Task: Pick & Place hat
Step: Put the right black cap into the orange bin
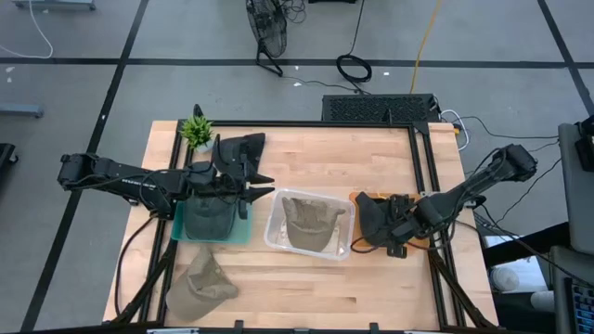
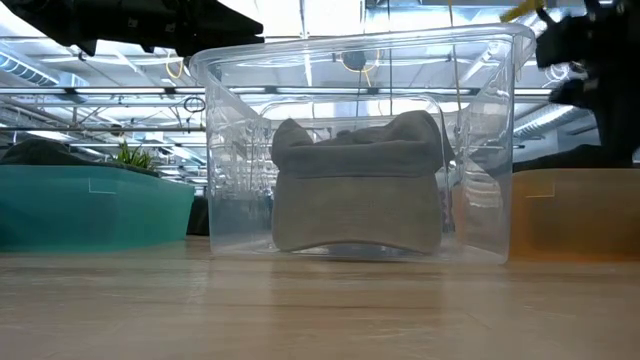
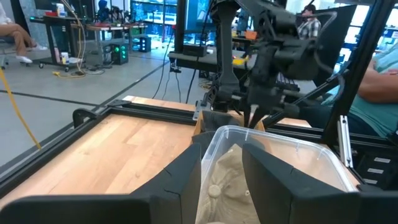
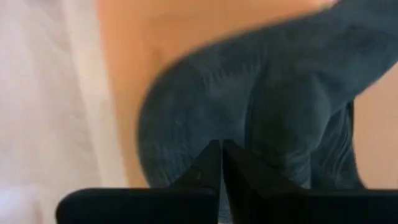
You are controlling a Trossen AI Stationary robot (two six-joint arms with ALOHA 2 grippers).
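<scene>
A khaki hat (image 1: pixel 306 223) (image 2: pixel 355 190) lies in a clear plastic bin (image 1: pixel 276 239) at the table's middle. A dark blue-grey hat (image 1: pixel 373 215) (image 4: pixel 261 93) sits in an orange bin (image 2: pixel 575 210) to its right, and my right gripper (image 1: pixel 397 228) (image 4: pixel 222 146) is shut at it. My left gripper (image 1: pixel 264 186) (image 3: pixel 221 155) hovers open over a teal bin (image 1: pixel 243 232) holding a grey-green hat (image 1: pixel 209 218), pointing at the clear bin. An olive hat (image 1: pixel 200 283) and a black hat (image 1: pixel 243 148) lie on the table. My right gripper meets the dark hat's crown cloth (image 4: pixel 249 134) with its shut fingertips, coming slanting down from the table's right. Creases in the cloth run toward the tips, as of a pinched fold. The hat's left part rests in the orange bin (image 1: pixel 357 199).
A small green plant (image 1: pixel 196 130) stands at the table's far left corner. A black rail frame (image 1: pixel 422 167) runs along the far and right edges. Bare wood lies along the near edge, right of the olive hat. People sit in the room beyond the table.
</scene>
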